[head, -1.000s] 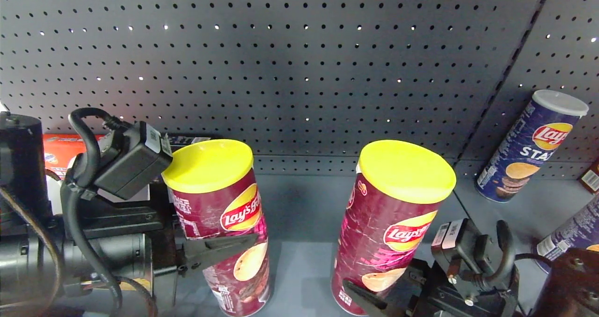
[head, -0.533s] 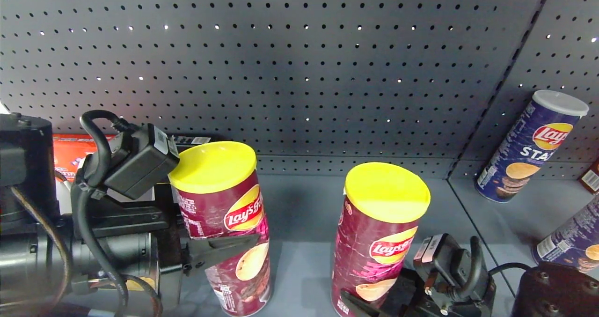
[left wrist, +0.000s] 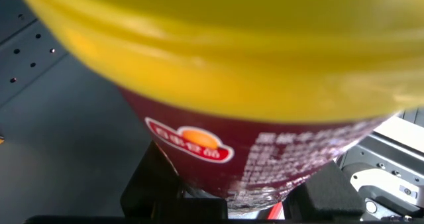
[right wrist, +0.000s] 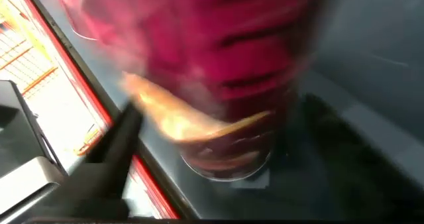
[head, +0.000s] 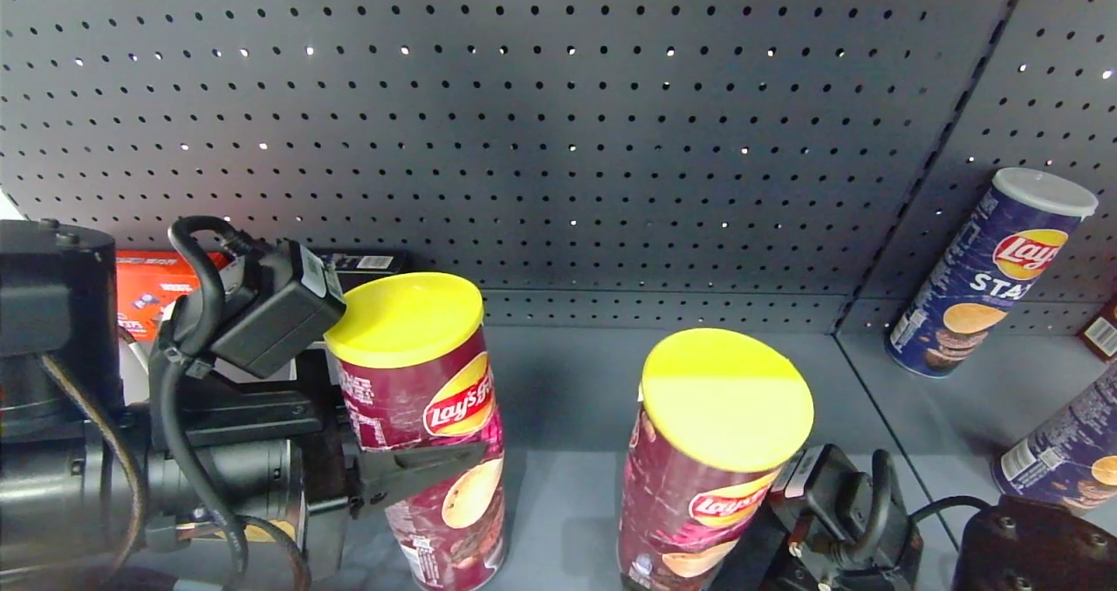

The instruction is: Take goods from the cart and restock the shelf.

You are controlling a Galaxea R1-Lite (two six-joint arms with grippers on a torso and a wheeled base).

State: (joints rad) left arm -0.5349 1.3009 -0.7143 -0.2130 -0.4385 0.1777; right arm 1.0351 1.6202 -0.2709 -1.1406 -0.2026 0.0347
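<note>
1. Left can (head: pixel 432 416): maroon body, yellow lid, upright over the shelf (head: pixel 567 399) deck, left of centre. I cannot tell whether its base touches the deck.
2. My left tool (head: pixel 428 473) pinches this can at mid-body; 1 finger lies across the front of the label, with the lid above the grip.
3. Right can (head: pixel 698 495): same type, tilted with its lid toward the head camera, well apart from the left can.
4. My right tool (head: pixel 750 556) is opening around it low on the body; in the right wrist view, fingers flank both sides.
5. Behind both: the pegboard panel (head: pixel 558 137).
6. 2 blue cans (head: pixel 995 277) stand in the bay to the right. An orange box (head: pixel 148 285) sits behind my left arm.
</note>
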